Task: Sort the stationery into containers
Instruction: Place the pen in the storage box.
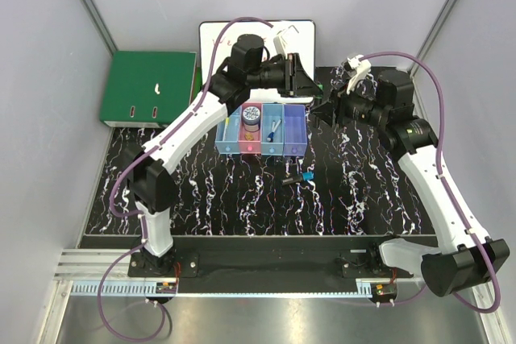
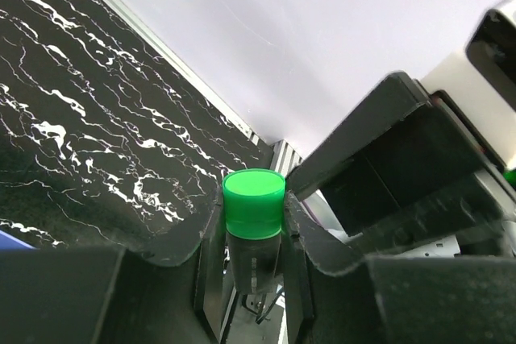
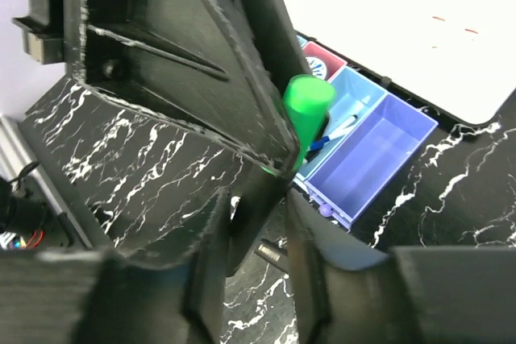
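Walls (image 1: 48, 118) closed in the table at left, right and back, and the black marbled mat (image 1: 226, 199) ran almost up to them. Its near half lay open except for a loose marker (image 1: 297, 176), dark with a blue end, in front of the bins (image 1: 295, 151). Both arms crowded the far side. The whiteboard (image 3: 387, 30) lay at the back edge and the binder (image 1: 149, 86) beside the mat's far-left corner.

The left claw (image 2: 252, 227) was pinching a marker (image 2: 253, 197) with a green cap, which stood out beyond the fingers. The marker was held in the air just behind the bins' far end. The right claw (image 3: 260, 235) faced it from close by with its fingers drawn near each other, but whether they gripped anything could not be told.

Red strokes on the whiteboard and print on a round piece (image 1: 251, 114) were too small to read. The binder bore a small white mark.

The four bins sat joined in a row: light blue, pink-red, light blue, purple. The round piece lay in the pink-red one, and a white-and-blue pen (image 3: 343, 128) lay in the second light-blue one. A small yellow item could be seen in the first bin.
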`<state>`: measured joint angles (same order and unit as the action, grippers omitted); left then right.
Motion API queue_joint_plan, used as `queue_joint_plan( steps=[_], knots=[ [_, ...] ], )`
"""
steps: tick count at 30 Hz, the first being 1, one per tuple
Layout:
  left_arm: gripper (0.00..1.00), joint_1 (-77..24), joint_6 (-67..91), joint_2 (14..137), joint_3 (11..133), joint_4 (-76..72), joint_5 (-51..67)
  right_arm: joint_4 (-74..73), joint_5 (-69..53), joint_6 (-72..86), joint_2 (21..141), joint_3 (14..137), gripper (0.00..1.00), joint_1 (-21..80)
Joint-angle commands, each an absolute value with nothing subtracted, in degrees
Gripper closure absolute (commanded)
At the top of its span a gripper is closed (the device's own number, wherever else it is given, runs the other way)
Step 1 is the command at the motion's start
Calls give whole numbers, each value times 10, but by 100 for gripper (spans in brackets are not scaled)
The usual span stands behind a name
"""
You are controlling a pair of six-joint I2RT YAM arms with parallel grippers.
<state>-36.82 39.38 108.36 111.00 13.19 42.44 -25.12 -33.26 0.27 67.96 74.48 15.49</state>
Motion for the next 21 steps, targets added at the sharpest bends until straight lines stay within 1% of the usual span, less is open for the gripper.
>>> queue_joint_plan(
  steps=[1, 3, 4, 5, 7, 8, 9, 10, 11, 13, 14, 15, 16, 19, 21],
  knots=[
    [100, -369, 406, 1049, 1129, 94, 442, -223, -311, 3, 678, 761, 71, 160],
    [100, -369, 406, 1050, 1134, 94, 441, -224, -308, 3, 675, 759, 79, 160],
    [100, -368, 404, 1051, 1138, 94, 442, -224, -308, 3, 675, 758, 87, 160],
    [100, -367, 404, 1051, 1141, 94, 442, -225, -304, 3, 674, 757, 93, 160],
    [100, -367, 407, 1051, 1145, 91, 444, -224, -301, 3, 672, 757, 97, 160],
    [98, -367, 409, 1051, 1145, 90, 446, -225, -295, 3, 671, 756, 99, 160],
    [88, -366, 410, 1050, 1143, 88, 448, -224, -292, 3, 671, 757, 100, 160],
    [75, -366, 415, 1050, 1138, 81, 455, -226, -289, 3, 671, 758, 100, 160],
    [48, -367, 415, 1049, 1136, 80, 454, -226, -282, -12, 671, 758, 100, 160],
    [28, -364, 415, 1047, 1129, 73, 461, -232, -280, -16, 671, 760, 100, 160],
    [11, -363, 413, 1047, 1129, 75, 461, -233, -279, -17, 672, 763, 100, 160],
    [3, -360, 410, 1045, 1128, 79, 458, -237, -279, -18, 673, 763, 100, 160],
    [1, -353, 406, 1045, 1128, 82, 452, -238, -277, -18, 673, 764, 100, 160],
    [1, -323, 381, 1042, 1129, 105, 439, -243, -251, -14, 683, 764, 100, 160],
    [1, -305, 333, 1037, 1119, 148, 412, -243, -232, -10, 695, 764, 100, 160]
  ],
)
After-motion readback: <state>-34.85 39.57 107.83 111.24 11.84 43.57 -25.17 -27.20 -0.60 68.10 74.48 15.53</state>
